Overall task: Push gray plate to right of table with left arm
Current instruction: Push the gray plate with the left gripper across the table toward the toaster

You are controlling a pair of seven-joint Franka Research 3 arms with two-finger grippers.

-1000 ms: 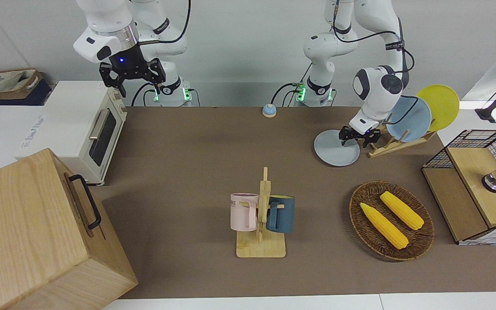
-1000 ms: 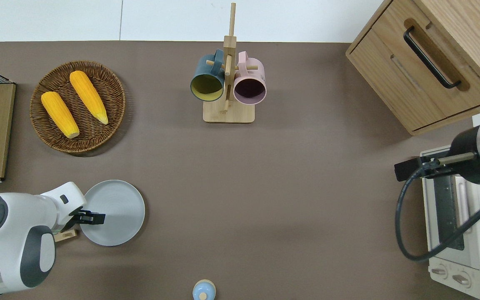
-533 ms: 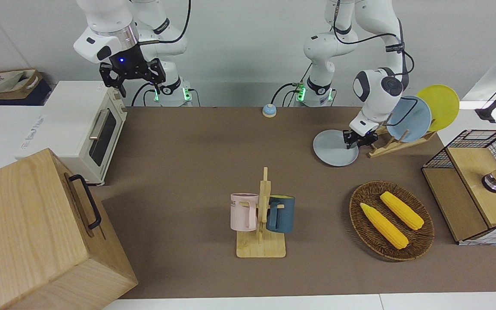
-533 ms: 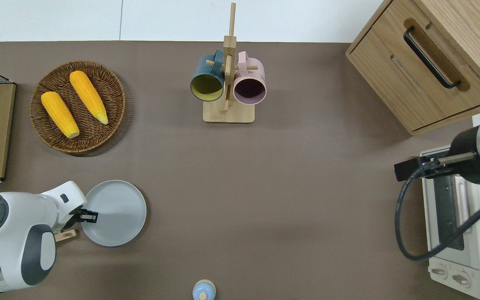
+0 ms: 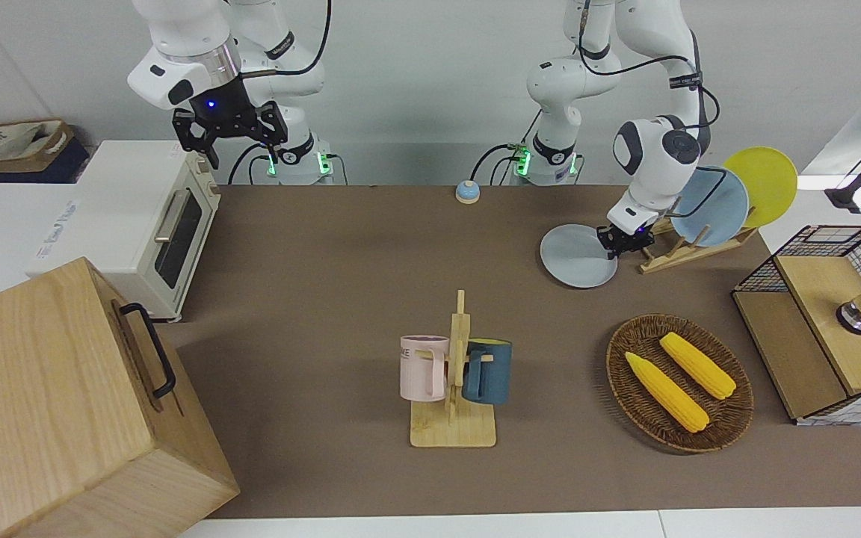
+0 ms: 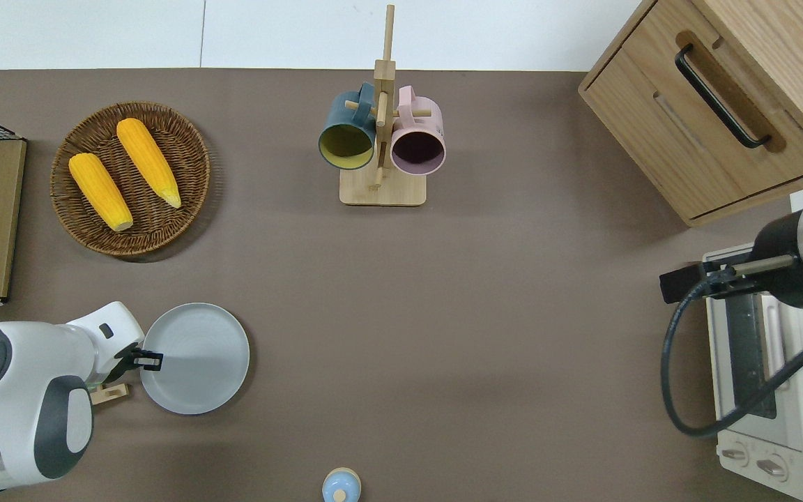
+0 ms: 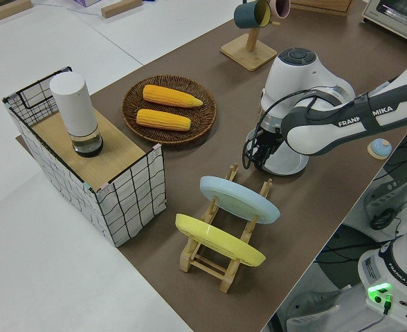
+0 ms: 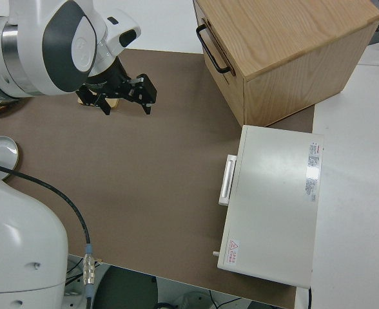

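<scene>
The gray plate (image 5: 578, 256) (image 6: 196, 358) lies flat on the brown table (image 5: 326, 299) near the left arm's end, beside the dish rack (image 5: 681, 250). My left gripper (image 5: 619, 245) (image 6: 149, 360) (image 7: 257, 155) is down at the plate's rim on the side toward the left arm's end, its fingers shut on the rim. In the left side view the arm hides most of the plate. My right gripper (image 5: 229, 131) (image 8: 128, 96) is parked and open.
The rack holds a sky-blue plate (image 5: 711, 205) and a yellow plate (image 5: 763, 179). A wicker basket (image 5: 611, 366) with two corn cobs lies farther from the robots. A mug rack (image 5: 454, 388) stands mid-table, a bell (image 5: 467, 192) near the robots, a toaster oven (image 5: 139, 217) and wooden cabinet (image 5: 64, 403) at the right arm's end.
My left gripper closed its fingers on the plate's rim. The plate slid slightly toward the right arm's end. The right arm has not moved.
</scene>
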